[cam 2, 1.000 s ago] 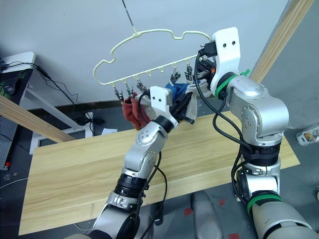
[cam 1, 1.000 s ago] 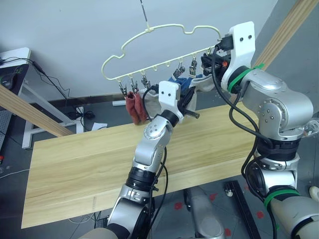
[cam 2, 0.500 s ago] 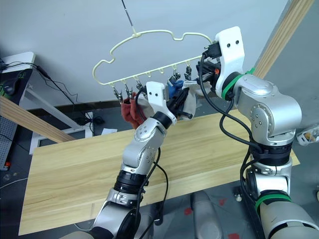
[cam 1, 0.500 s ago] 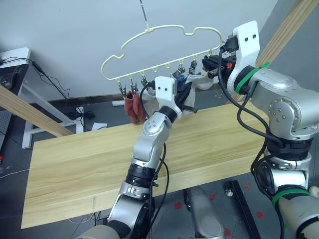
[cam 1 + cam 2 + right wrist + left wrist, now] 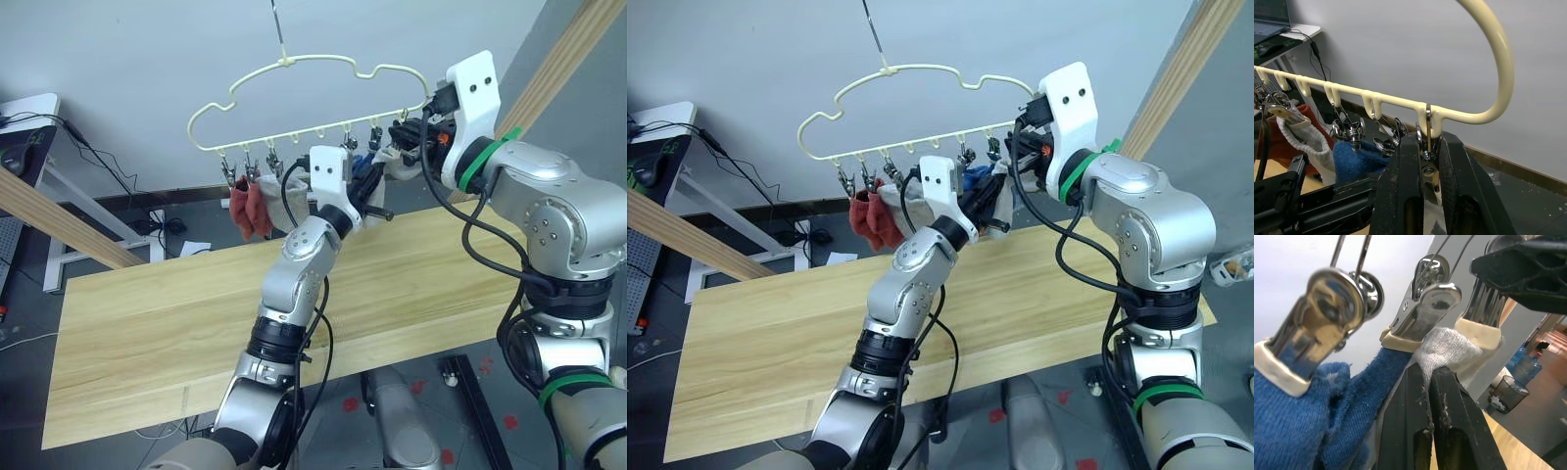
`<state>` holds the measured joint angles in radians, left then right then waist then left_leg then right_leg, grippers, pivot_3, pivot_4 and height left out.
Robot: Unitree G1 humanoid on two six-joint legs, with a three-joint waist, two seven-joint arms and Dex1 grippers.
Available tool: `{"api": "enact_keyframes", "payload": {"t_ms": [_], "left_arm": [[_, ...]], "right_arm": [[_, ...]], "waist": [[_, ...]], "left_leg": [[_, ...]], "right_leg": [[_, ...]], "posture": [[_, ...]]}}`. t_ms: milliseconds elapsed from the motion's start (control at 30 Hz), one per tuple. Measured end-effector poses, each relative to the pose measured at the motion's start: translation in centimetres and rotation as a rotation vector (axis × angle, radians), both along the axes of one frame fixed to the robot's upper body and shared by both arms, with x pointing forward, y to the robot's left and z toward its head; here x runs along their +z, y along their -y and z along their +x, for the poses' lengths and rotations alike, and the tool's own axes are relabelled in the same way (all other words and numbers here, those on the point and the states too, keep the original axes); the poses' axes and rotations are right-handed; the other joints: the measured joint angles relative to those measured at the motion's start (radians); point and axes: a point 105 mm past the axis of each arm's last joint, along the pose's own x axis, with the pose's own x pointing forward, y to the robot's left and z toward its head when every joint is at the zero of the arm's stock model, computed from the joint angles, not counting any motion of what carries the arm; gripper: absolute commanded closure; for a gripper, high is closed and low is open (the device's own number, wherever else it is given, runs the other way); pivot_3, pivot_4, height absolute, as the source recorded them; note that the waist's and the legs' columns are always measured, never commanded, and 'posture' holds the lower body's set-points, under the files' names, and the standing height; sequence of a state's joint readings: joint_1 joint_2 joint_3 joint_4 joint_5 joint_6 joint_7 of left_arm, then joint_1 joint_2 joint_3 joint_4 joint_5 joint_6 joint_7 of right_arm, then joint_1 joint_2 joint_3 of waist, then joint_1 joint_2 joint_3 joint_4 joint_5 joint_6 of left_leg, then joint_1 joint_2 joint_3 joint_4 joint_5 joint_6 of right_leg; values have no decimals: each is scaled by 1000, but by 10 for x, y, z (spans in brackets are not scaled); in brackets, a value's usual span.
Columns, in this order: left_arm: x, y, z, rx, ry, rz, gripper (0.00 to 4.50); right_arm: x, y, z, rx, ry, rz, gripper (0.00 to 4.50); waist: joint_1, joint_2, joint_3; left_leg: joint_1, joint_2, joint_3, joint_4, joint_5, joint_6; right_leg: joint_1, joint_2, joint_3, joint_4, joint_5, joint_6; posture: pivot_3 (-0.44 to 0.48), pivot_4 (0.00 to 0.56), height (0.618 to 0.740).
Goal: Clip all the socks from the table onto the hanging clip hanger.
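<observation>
Under the clip hanger (image 5: 1400, 100), left gripper (image 5: 1431, 382) pinches a grey sock (image 5: 1444, 347); right gripper (image 5: 1425, 147) squeezes a clip (image 5: 1428, 161).

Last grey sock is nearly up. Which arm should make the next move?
Probably the right. The right gripper pinches the end clip of the hanger, while the left gripper holds the grey sock beneath it. Releasing the clip would likely grip the sock.

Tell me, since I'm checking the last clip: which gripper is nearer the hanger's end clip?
Right. The right gripper pinches the end clip; the left gripper holds the grey sock beside it.
</observation>
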<state>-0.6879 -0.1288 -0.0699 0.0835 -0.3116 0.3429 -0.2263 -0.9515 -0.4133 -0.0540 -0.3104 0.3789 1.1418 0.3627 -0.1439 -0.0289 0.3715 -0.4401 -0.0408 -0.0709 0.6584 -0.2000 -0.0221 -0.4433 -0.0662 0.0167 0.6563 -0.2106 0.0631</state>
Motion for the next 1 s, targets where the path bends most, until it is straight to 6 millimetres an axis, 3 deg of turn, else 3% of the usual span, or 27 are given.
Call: {"api": "enact_keyframes", "payload": {"t_ms": [700,1000], "left_arm": [[0,3,2,-28,-35,19,4500],[-12,2,1,-32,-49,49,4500]], "right_arm": [[-3,-6,-4,45,-17,15,4383],[-3,-7,-4,53,-21,20,4383]], "waist": [[-1,0,0],[-1,0,0]], "left_leg": [[0,0,0,0,0,0],[0,0,0,0,0,0]], "right_leg": [[0,0,0,0,0,0],[0,0,0,0,0,0]], "posture": [[-280,318,740],[-283,313,740]]}}
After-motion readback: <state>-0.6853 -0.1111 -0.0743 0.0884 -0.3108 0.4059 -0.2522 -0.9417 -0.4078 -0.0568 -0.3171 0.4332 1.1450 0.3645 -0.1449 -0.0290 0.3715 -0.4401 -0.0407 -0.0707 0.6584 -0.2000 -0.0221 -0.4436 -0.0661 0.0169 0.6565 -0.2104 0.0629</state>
